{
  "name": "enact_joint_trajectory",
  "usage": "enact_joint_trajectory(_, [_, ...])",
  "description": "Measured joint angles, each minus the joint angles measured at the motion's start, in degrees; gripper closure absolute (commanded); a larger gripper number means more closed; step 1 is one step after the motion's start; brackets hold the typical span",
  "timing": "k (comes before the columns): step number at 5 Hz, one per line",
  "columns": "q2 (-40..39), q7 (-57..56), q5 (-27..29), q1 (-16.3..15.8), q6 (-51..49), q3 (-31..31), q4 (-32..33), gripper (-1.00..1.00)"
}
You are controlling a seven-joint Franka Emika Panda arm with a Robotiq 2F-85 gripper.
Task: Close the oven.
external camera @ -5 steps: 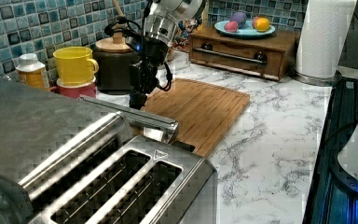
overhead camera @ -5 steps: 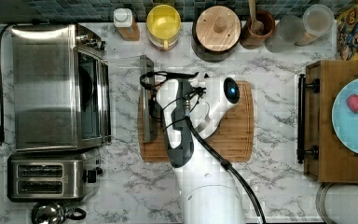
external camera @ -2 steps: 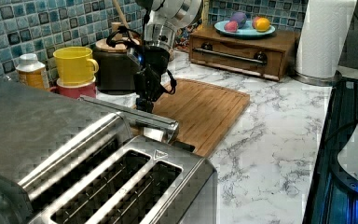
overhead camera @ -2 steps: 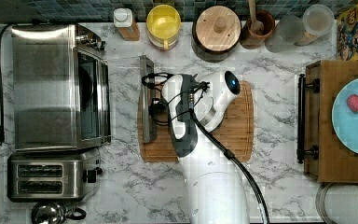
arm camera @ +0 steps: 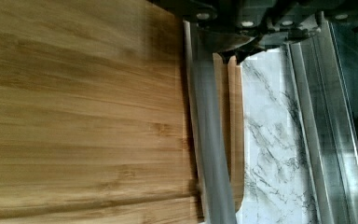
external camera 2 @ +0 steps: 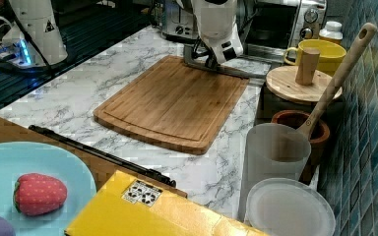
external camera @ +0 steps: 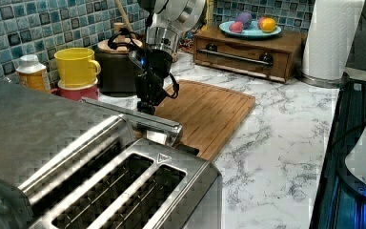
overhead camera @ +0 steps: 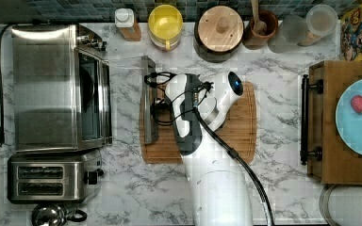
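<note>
The oven (overhead camera: 59, 89) stands at the top view's left with its glass door (overhead camera: 125, 99) folded down flat and open. The door's long metal bar handle (overhead camera: 148, 101) lies over the edge of a wooden cutting board (overhead camera: 235, 132). My gripper (overhead camera: 156, 106) points down right at the handle's middle, on the board side of the bar. In the left view the gripper (external camera: 145, 102) sits just above the handle (external camera: 138, 119). The wrist view looks down at a slant on the handle (arm camera: 207, 140), with the gripper (arm camera: 237, 51) at its upper end.
A two-slot toaster (overhead camera: 45, 183) stands beside the oven. A yellow mug (overhead camera: 165, 23), a wooden-lidded pot (overhead camera: 219, 30) and jars line the tiled back wall. A wooden box (overhead camera: 344, 122) carrying a blue plate is at the top view's right.
The gripper has come down closer to the door handle, and the arm's wrist has swung slightly to the top view's right. The door still lies flat.
</note>
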State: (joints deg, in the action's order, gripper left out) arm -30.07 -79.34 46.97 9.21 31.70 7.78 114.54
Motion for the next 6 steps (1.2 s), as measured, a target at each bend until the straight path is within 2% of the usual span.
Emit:
enact_joint_trajectory(2, [0.87, 0.0, 0.34, 0.15, 0.98, 0.23, 1.06, 1.0])
enact_joint_trajectory(4, [8.28, 0.0, 2.32, 0.39, 3.94, 2.43, 5.76, 1.0])
enact_joint_trajectory(5, [11.78, 1.4, -2.01, -0.3, 6.24, 4.74, 6.21, 1.0])
enact_joint_trajectory(6, [14.28, 4.76, -7.95, -2.44, 12.03, 6.43, 6.88, 1.0])
